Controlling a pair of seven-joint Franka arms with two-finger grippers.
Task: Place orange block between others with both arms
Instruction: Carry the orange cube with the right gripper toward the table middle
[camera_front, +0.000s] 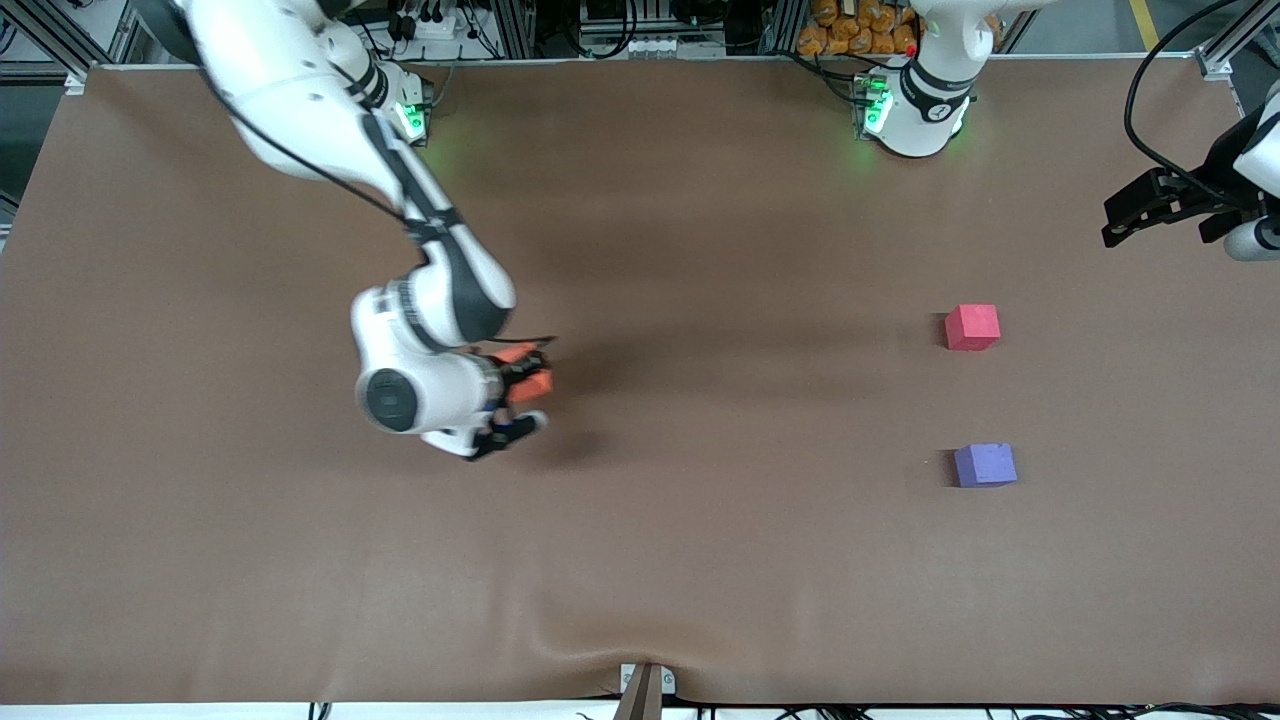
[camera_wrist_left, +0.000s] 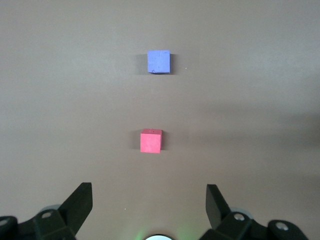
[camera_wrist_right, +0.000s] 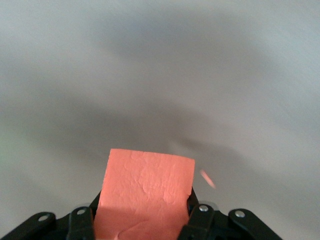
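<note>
Front view: we found right gripper (camera_front: 520, 385) jaws pinching the orange block (camera_front: 530, 368); left gripper (camera_front: 1135, 215) waited, jaws spread.

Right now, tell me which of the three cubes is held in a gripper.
The orange block: the right gripper is shut on it. The pinkish-red cube and purple cube sit free on the table.

Orange block (camera_front: 528, 368) toward right arm's end; 2 cubes (camera_front: 972, 327) well apart.
</note>
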